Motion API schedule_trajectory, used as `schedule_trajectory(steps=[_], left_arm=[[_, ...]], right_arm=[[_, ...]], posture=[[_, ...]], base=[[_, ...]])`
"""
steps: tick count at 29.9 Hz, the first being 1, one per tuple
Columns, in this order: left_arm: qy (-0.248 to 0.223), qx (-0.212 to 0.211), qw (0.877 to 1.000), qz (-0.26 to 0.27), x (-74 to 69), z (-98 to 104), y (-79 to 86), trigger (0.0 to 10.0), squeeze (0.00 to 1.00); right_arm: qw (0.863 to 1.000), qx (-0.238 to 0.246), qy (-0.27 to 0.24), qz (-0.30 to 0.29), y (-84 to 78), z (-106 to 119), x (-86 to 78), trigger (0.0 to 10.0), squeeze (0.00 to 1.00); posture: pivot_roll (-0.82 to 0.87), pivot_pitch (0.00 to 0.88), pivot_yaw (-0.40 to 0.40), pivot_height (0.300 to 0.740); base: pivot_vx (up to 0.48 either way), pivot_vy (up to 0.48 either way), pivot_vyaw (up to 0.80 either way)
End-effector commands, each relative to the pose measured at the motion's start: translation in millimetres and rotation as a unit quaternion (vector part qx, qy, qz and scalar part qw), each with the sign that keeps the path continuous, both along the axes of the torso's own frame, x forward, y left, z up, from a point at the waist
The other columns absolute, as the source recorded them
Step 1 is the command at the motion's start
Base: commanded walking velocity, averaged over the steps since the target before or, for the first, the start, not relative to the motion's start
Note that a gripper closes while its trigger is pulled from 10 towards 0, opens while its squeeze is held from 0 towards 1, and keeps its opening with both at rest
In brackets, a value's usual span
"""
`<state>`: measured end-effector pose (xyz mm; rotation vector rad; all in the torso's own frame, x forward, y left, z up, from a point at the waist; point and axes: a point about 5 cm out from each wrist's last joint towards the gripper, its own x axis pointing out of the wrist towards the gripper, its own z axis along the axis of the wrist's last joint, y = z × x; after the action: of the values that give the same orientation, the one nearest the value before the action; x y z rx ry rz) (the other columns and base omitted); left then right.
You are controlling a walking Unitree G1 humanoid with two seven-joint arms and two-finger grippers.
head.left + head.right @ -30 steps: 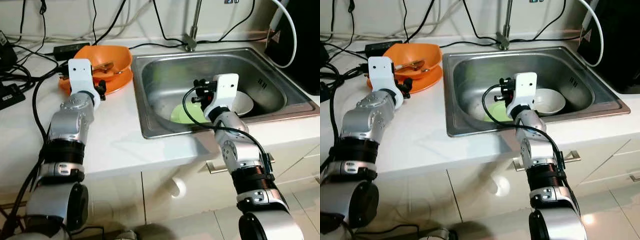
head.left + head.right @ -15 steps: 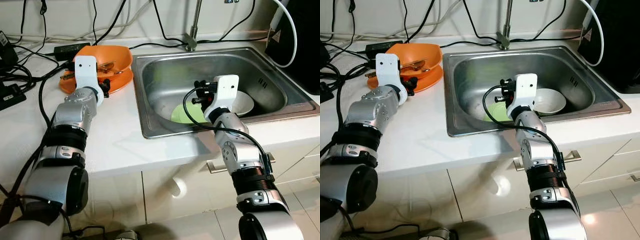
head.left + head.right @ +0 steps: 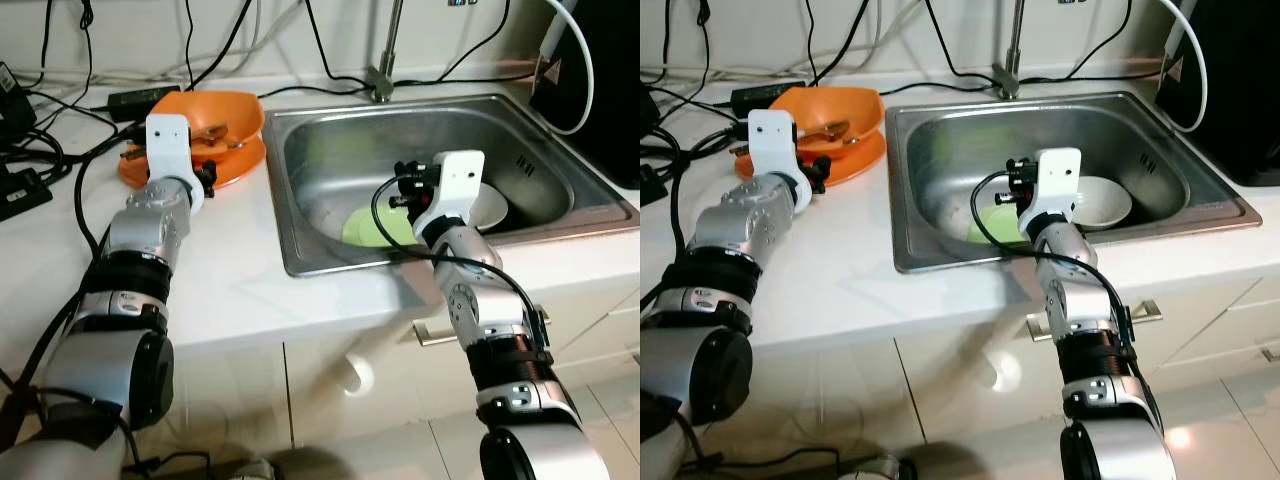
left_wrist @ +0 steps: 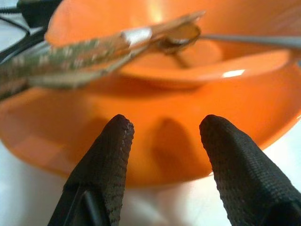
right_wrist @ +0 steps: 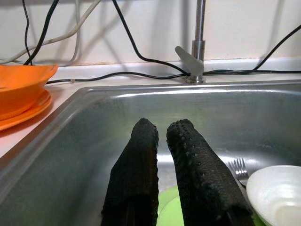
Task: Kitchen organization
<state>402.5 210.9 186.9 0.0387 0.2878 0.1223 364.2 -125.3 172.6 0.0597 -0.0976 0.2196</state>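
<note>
I count two orange pieces on the white counter (image 3: 240, 290), left of the sink (image 3: 300, 215): one bowl (image 4: 202, 47) stacked on one plate (image 4: 141, 141). Both are smooth, glossy and round. Across the bowl's rim lie one grey metal spoon (image 4: 235, 38) and one long flat patterned item I cannot identify.

My left gripper (image 4: 162, 162) sits at the near edge of the plate, low, level with its rim. Its two textured black fingers stand apart with nothing between them; whether they touch the plate I cannot tell.

The sink is one rectangular basin of brushed steel with one tap (image 5: 197, 44) behind it. Inside: one flat green plate (image 3: 375, 225), one white bowl (image 5: 277, 197) just beside it, and one fork (image 5: 240, 168) on the basin floor next to the white bowl.

My right gripper (image 5: 162, 141) hangs over the green plate inside the basin, its two knurled fingers brought nearly together, holding nothing.

Several black cables (image 3: 60, 110) run over the counter behind the orange ware.
</note>
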Motion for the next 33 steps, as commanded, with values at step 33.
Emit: schedule_trajectory(steps=[33], left_arm=[[-0.006,0.037,0.999,0.0,12.1,17,-3.5,10.0,0.0]], right_arm=[[0.999,0.032,-0.011,0.021,5.1,4,-32.8,10.0,0.0]], posture=[[0.01,0.195,0.014,0.74]], base=[[0.0,0.0,0.0]])
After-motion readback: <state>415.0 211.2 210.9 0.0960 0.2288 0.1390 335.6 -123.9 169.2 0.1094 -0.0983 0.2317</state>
